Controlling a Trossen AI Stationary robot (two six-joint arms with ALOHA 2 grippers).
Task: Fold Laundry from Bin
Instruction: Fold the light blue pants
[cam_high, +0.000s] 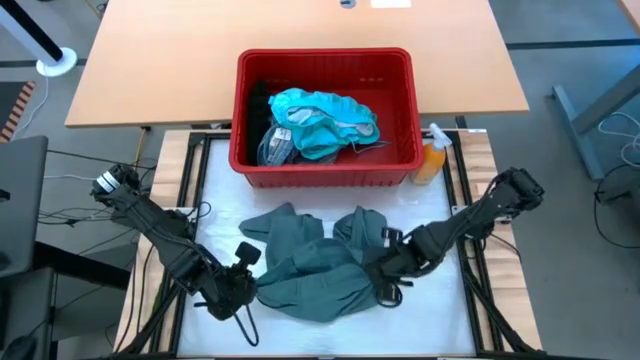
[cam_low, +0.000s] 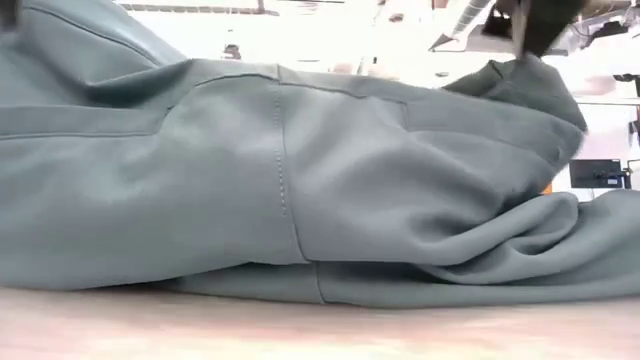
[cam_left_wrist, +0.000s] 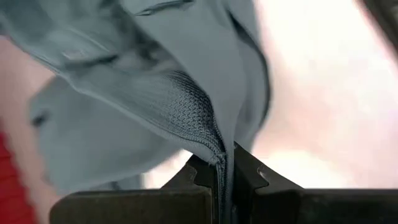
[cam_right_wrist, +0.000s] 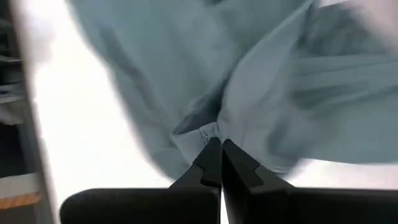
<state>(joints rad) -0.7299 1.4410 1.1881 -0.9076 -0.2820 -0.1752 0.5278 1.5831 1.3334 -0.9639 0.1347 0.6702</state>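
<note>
A dull grey-green garment (cam_high: 315, 265) is held partly up off the white table top, in front of the red bin (cam_high: 325, 175). It fills the low view (cam_low: 300, 190). The bin holds teal laundry (cam_high: 325, 120) and a black piece (cam_high: 258, 105). My left gripper (cam_high: 258, 285) is at the garment's left side, shut on it. My right gripper (cam_high: 380, 283) is at the garment's right side, also shut on it. My left gripper (cam_left_wrist: 225, 158) pinches a ribbed knit edge (cam_left_wrist: 208, 140) of the garment between its two fingers. It slants down onto the edge. The cloth runs away from the fingers in loose folds. How many layers are held cannot be told. My right gripper (cam_right_wrist: 221, 146) pinches a bunched fold (cam_right_wrist: 205, 132) of the garment at its fingertips, slanting down from above. The cloth rises to a peak (cam_low: 530, 75) under the gripper. Only the lower part of the garment lies slack on the table.
An orange spray bottle (cam_high: 432, 160) stands at the bin's right near corner. Behind the bin is a wooden table top (cam_high: 300, 40). A bare strip of the white table top (cam_high: 330, 335) lies between the garment and the near edge.
</note>
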